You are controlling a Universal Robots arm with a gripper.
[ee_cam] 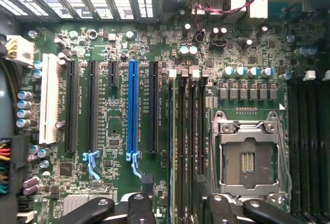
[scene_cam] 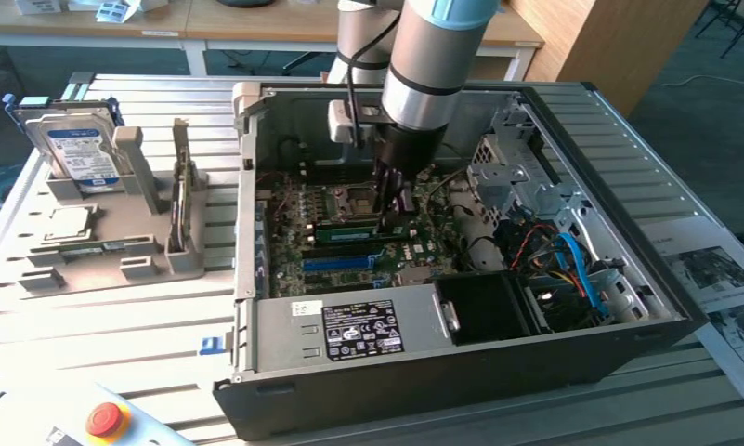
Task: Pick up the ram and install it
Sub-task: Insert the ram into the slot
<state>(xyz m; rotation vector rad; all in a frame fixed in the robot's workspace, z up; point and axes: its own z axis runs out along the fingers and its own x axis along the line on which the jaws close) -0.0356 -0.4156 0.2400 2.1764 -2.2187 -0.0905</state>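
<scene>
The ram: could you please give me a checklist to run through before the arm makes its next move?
1. Gripper open: ok, fingers apart over the memory slots.
2. Nothing between the fingers: no, the ram is there.
3. Ram located: ok, a green stick along the memory slots between the fingers.
4. Ram fully seated in its slot: cannot tell.
5. Blue cable away from the gripper: ok, it lies towards the exterior view's right.
</scene>
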